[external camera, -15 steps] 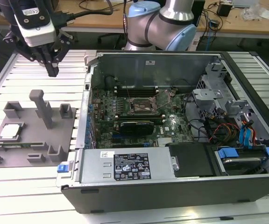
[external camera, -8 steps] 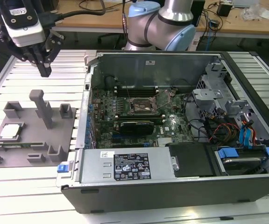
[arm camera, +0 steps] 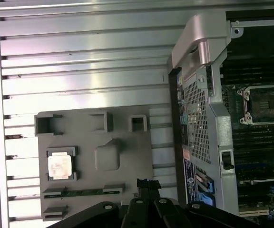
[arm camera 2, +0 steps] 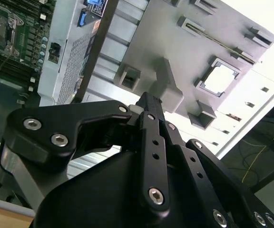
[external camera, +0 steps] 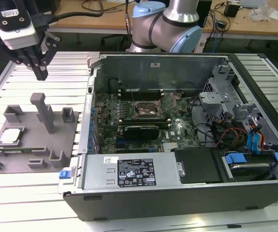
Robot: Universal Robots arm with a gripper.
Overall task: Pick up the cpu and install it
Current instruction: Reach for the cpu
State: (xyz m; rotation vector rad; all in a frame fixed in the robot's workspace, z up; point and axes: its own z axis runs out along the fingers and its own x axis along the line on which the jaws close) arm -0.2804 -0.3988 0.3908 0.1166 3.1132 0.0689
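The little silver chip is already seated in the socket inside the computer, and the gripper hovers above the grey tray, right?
Not quite: the cpu lies in a recess of the grey tray, not in the socket, as the exterior view shows. The gripper does hover above the tray.

1. This is a robotics lab or electronics workshop, not a home.
2. The table [external camera: 33, 203] is built of bare slatted aluminium profiles, the sort used for test rigs.
3. An industrial robot arm [external camera: 170, 21] stands at the upper middle of the exterior view, and its pincer [external camera: 41, 75] hangs at the upper left.
4. An open computer case [external camera: 177, 193] lies on its side across the middle and right of the frame, with its motherboard [external camera: 144, 116] exposed.
5. A grey moulded tray [external camera: 33, 140] of blocks and posts sits at the left as a parts fixture.
6. Wooden desks [external camera: 255, 26] run along the top edge, strewn with loose cables [external camera: 93, 7].
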